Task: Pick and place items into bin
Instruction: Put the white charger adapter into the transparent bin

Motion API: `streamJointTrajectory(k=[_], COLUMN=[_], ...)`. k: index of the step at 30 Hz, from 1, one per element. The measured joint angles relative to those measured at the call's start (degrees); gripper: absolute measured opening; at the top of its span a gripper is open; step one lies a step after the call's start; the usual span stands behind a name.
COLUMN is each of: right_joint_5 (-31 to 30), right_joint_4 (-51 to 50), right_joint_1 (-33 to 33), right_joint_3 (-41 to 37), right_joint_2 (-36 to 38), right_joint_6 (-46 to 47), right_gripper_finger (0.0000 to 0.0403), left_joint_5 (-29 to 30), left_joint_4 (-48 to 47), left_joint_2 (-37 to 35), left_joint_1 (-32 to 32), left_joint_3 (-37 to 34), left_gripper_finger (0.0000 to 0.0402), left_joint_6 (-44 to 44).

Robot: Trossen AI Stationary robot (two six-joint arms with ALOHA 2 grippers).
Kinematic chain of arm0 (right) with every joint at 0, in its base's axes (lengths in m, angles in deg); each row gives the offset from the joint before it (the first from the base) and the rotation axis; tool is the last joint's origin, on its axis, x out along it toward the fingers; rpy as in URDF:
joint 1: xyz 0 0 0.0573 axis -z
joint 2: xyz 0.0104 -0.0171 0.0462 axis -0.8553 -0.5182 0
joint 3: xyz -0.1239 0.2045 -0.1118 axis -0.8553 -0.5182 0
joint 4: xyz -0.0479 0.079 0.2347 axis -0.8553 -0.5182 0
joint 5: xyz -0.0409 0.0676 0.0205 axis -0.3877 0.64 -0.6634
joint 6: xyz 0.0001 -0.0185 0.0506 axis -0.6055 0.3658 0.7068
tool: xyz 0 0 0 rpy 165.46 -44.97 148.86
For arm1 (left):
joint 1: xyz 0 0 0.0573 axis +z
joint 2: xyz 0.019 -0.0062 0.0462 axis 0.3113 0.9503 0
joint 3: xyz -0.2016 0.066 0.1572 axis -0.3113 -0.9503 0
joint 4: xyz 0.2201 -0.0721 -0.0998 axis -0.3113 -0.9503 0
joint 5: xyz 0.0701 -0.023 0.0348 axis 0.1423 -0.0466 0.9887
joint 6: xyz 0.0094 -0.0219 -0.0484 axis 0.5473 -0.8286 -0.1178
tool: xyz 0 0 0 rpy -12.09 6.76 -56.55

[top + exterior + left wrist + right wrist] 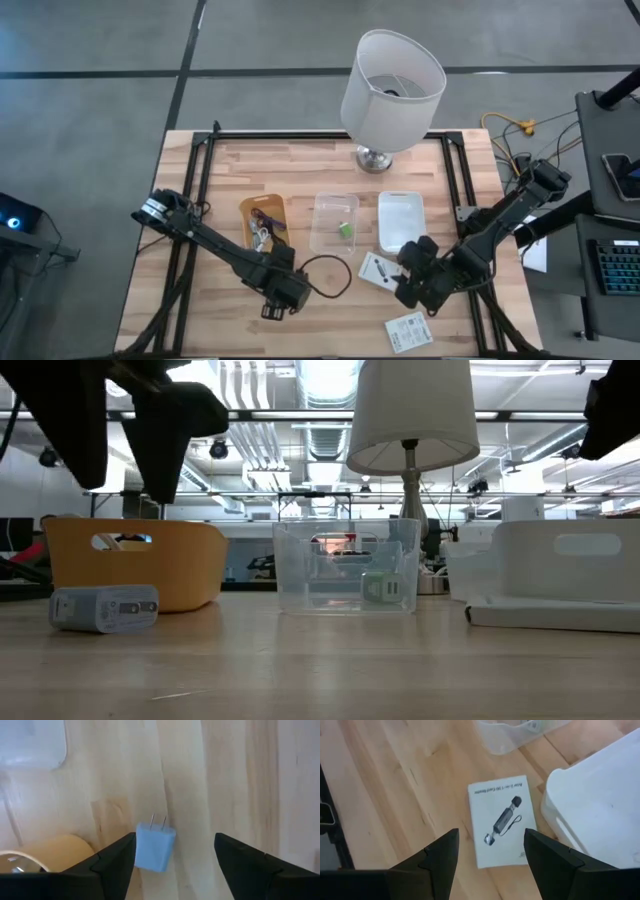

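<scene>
A: Where is the left pincer [283, 298]?

B: Low over the front of the bench [200, 310], fingers apart and holding nothing. Its wrist view shows a pale-blue plug block [155, 847] lying on the wood between the fingers, prongs pointing away.

A: And the right pincer [408, 285]?

B: Also spread, empty, above a white printed card [501, 821] that lies flat just beside the white bin [400, 220].

A: What else lies about?

B: A green block [345, 230] sits inside the clear bin [334, 205]. Cables [262, 225] lie in the orange tray [262, 206]; another card [408, 329] rests near the front edge.
</scene>
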Motion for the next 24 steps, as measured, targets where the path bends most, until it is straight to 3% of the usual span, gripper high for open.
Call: streamJointTrajectory(k=[5,9,12,24], right_joint_5=[-0.15,-0.15,-0.15,-0.11], right_joint_4=[0.02,0.04,0.05,0.24], right_joint_1=[0.37,0.37,0.37,0.35], right_joint_3=[0.00,0.00,0.00,0.00], right_joint_2=[0.00,0.00,0.00,0.02], right_joint_6=[-0.29,-0.29,-0.20,0.39], right_gripper_finger=[0.0210,0.0210,0.0210,0.0210], left_joint_5=[0.22,0.24,-0.63,-1.38], left_joint_4=[-0.48,-0.52,2.04,8.89], left_joint_2=[0.00,0.00,0.00,0.00], left_joint_1=[0.02,-0.26,-0.33,0.20], left_joint_3=[-1.34,-2.66,-4.64,-14.37], left_gripper_finger=[0.0297,0.0326,0.0331,0.0331], left_joint_6=[-1.21,3.86,7.95,9.39])
